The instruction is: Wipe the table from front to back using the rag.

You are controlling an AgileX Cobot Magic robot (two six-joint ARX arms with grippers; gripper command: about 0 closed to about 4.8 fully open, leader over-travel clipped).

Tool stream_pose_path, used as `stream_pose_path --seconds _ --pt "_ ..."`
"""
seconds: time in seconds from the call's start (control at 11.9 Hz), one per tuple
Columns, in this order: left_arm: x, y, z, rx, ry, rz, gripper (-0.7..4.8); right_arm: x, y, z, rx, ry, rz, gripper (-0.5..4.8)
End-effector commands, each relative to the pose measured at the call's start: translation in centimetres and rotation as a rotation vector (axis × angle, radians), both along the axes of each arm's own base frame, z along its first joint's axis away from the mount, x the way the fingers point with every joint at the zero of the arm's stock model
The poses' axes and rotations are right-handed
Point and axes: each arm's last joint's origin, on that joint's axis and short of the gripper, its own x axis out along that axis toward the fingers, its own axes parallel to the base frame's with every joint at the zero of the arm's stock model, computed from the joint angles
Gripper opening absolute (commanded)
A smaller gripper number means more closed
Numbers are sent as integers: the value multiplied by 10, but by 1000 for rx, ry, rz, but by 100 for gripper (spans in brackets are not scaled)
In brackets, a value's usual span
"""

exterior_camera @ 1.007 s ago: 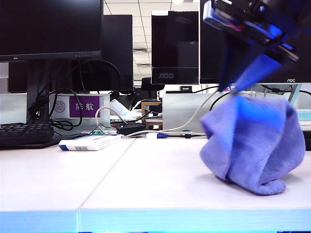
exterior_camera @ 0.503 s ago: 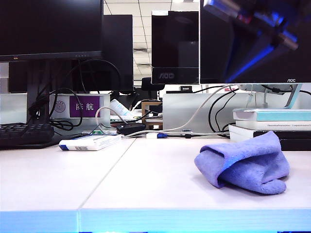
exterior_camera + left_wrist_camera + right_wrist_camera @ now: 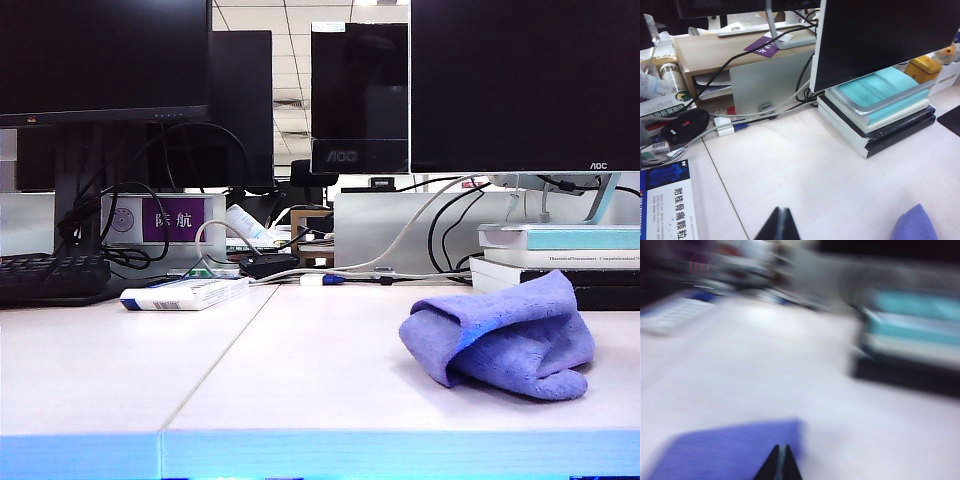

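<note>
Two pincers show only in their own wrist views; neither appears in the exterior view. Largest is the table, a pale pinkish-white surface with a thin seam line and a light blue front edge, lying below both pincers. Black monitors stand along its far side, well beyond both pincers, with a tangle of cables under them. Beneath one monitor sits a stack of books, teal on top and black below, ahead of the left pincer and to one side.

Next comes the rag, a lavender-purple cloth lying in rumpled folds on the table near the front edge, free of any grip. In the left wrist view a corner of it shows far below the left pincer and to its right, apart from the tips. In the right wrist view, which is heavily blurred, the rag spreads as a purple patch just below the right pincer; whether the tips touch it cannot be told.

A white-and-blue flat box lies on the table far below the left pincer, on the side away from the rag.

Smallest are the pincers' tips: the left pincer's dark fingers are pressed together, holding nothing; the right pincer's are likewise pressed together and empty.
</note>
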Motion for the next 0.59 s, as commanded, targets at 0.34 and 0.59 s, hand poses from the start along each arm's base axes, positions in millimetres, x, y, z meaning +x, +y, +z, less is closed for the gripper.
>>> stream_pose_path --seconds 0.34,0.59 --pt "-1 0 3 -2 -16 -5 -5 -1 -18 -49 49 37 -181 -5" --pt "-1 0 3 -2 -16 -5 -5 0 -18 -80 36 109 -179 -5"
